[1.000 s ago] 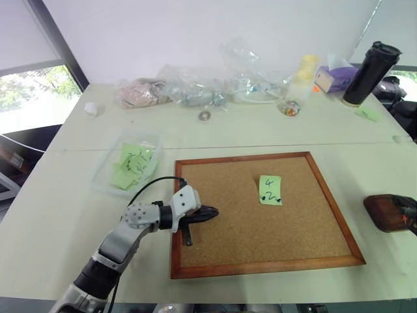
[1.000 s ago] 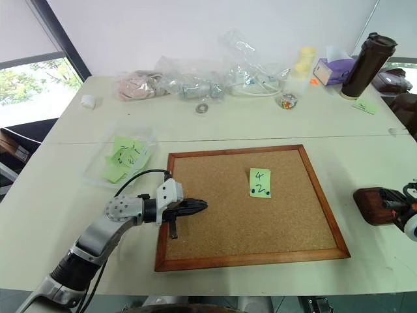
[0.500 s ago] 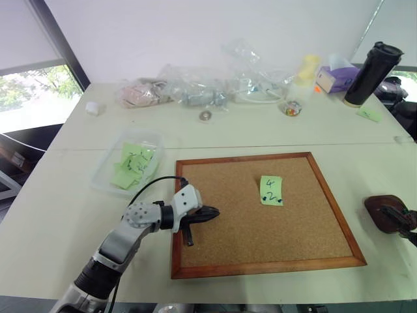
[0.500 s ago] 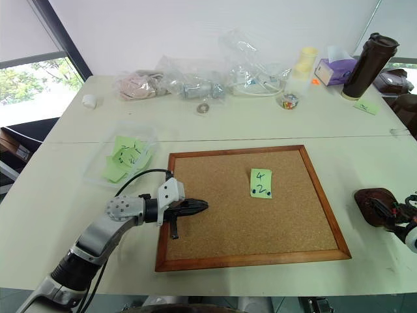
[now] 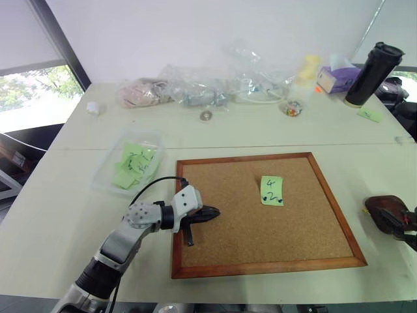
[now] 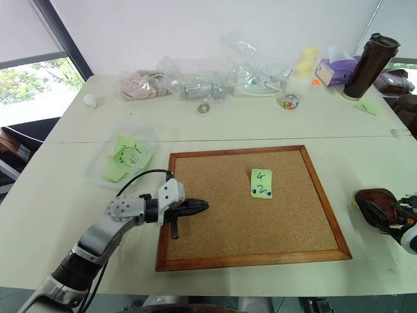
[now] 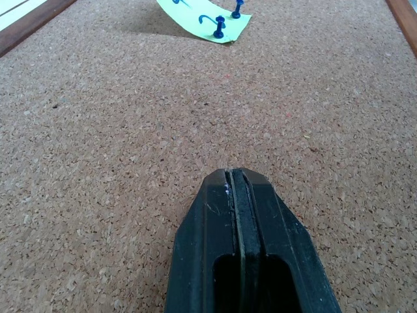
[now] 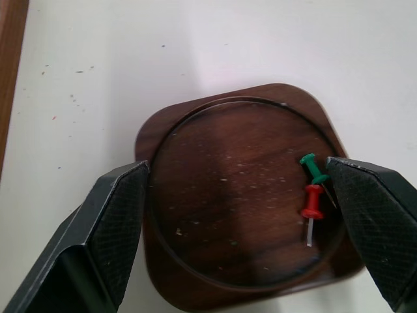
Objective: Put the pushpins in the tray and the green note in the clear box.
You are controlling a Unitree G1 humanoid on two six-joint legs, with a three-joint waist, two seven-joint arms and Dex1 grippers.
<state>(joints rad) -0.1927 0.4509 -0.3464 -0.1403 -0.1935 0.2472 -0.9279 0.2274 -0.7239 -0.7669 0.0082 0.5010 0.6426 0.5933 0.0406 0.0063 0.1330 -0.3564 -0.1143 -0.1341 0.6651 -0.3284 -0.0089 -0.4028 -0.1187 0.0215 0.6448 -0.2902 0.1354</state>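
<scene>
The green note [image 5: 271, 190], marked "4" over "2", lies on the cork board, held by two dark pushpins [image 7: 219, 27] at its lower corners. At the table's right edge sits the dark brown tray [image 8: 221, 195]; a green pushpin [image 8: 314, 168] and a red one [image 8: 312, 203] lie in it. My right gripper [image 8: 236, 167] hangs open just above the tray, one finger on each side. My left gripper [image 5: 208, 213] is shut and empty, low over the board's left part and pointing toward the note. Left of the board stands the clear box [image 5: 104, 179], with green slips inside.
The wood-framed cork board [image 5: 333, 207] takes up the middle of the table. Along the back lie clear plastic bags [image 5: 195, 91], a tape roll [image 5: 206, 116], a small jar [image 5: 292, 107], a purple box [image 5: 335, 78] and a black bottle [image 5: 373, 65].
My right gripper has opened over the tray and sunk slightly toward it. The left arm has kept still.
</scene>
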